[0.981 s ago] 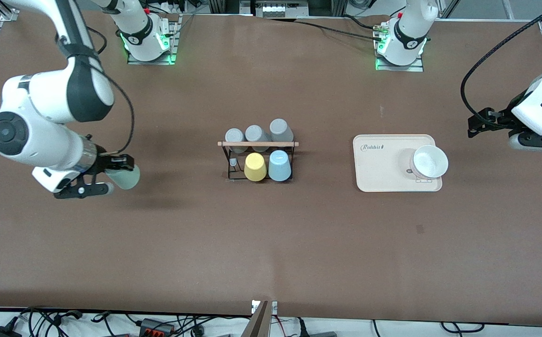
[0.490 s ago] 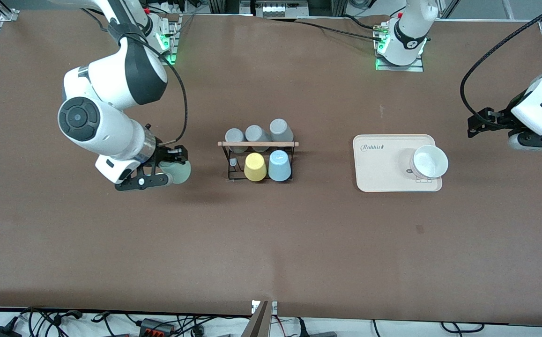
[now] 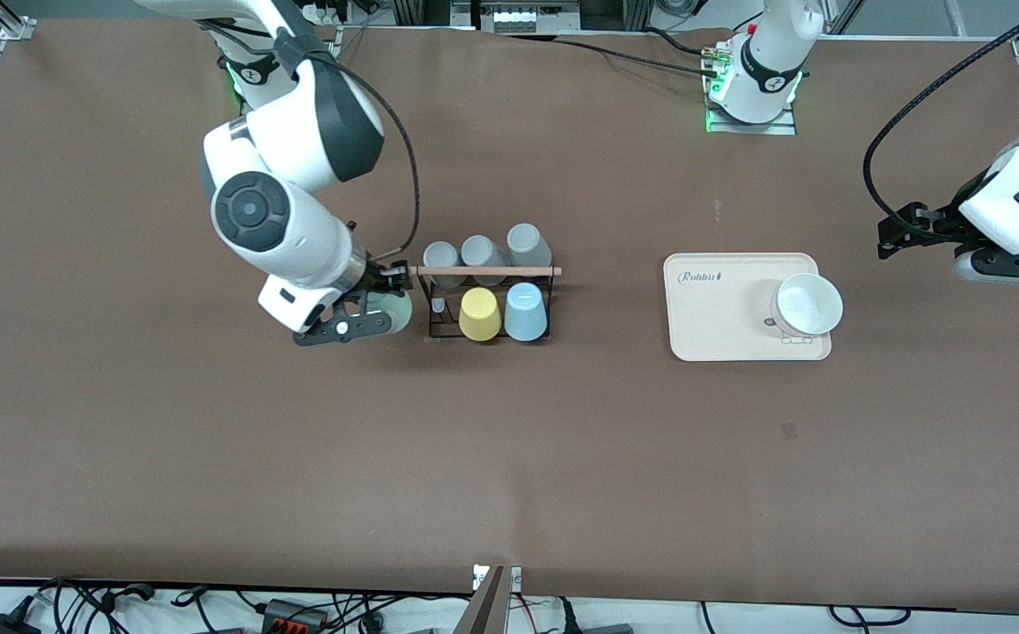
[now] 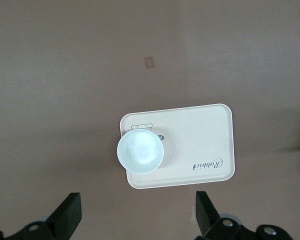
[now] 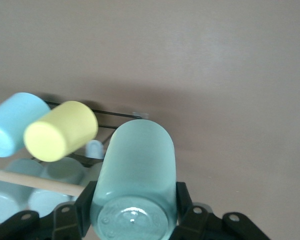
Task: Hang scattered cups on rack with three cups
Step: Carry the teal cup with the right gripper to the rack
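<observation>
- Right end effector (image 3: 366, 314) pinching the green cup (image 3: 390, 310) across its sides, hanging just beside the rack (image 3: 484, 304) at the right arm's end of it, over the tabletop (image 3: 509, 458).
- Hanging near upright in the grasp: in the right wrist view, green cup (image 5: 136, 175) showing its closed base toward the camera, long axis pointing away from the wrist and down toward the table.
- Standing free: one bare peg (image 5: 94, 148) showing just beside the green cup in that view, next to the yellow cup (image 5: 61, 130); in the front view, the same peg (image 3: 438, 305) sitting in the rack's nearer row at the right arm's end.
- Judging the open mouth to be facing down toward the table, though not visible from either view.
- Already hanging: blue cup (image 3: 526, 312) beside the yellow cup (image 3: 479, 314) in the nearer row, three grey cups (image 3: 485, 251) in the farther row under the wooden rod (image 3: 484, 271).
- Turning on one relation: peg lying from the end effector toward the left arm's end, close by; needing, by this judgement, only a carry across, mouth down, before lowering over the peg.
- Risking a knock against the rod's end or the yellow cup, both close.
- Left end effector (image 3: 897, 231) waiting spread and holding nothing, well apart from the rack, near the tray (image 3: 712, 326) with its white cup (image 3: 808, 305); right arm plainly the nearer one.
</observation>
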Motion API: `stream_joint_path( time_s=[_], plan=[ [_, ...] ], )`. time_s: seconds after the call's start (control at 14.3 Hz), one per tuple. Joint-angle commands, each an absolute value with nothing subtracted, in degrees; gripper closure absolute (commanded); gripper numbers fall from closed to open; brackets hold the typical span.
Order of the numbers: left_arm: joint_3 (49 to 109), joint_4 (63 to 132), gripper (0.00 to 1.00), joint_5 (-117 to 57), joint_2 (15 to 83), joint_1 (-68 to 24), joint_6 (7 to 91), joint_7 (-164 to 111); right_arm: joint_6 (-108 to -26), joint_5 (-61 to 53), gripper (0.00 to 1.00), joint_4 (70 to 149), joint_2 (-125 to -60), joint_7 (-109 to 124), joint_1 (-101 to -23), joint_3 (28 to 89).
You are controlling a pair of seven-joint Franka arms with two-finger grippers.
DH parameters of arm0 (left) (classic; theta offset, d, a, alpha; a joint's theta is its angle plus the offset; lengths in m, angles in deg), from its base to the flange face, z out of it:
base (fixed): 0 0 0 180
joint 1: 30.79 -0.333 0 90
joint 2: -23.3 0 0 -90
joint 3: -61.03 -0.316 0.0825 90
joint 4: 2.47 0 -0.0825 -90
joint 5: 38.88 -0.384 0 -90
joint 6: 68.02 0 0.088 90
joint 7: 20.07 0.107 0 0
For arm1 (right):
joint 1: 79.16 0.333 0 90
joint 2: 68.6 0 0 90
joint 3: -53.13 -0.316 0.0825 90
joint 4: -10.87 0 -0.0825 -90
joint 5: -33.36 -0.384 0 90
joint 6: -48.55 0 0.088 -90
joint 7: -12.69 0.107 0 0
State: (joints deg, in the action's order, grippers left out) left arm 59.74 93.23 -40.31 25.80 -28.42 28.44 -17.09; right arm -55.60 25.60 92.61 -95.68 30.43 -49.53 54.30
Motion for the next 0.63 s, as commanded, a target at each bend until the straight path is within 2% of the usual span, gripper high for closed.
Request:
stream_joint_path(
  time_s=[0.0, 0.56],
  plan=[
    [59.8, 93.0, 0.0, -39.7, 25.7, -28.4, 28.1, -15.8, -54.5, 25.5, 0.66, 88.7, -98.4, 33.9, -47.1, 54.9],
    [59.7, 93.0, 0.0, -39.5, 25.7, -28.3, 28.2, -15.8, -54.5, 25.7, 0.65, 86.7, -101.2, 34.5, -45.5, 55.0]
  ],
)
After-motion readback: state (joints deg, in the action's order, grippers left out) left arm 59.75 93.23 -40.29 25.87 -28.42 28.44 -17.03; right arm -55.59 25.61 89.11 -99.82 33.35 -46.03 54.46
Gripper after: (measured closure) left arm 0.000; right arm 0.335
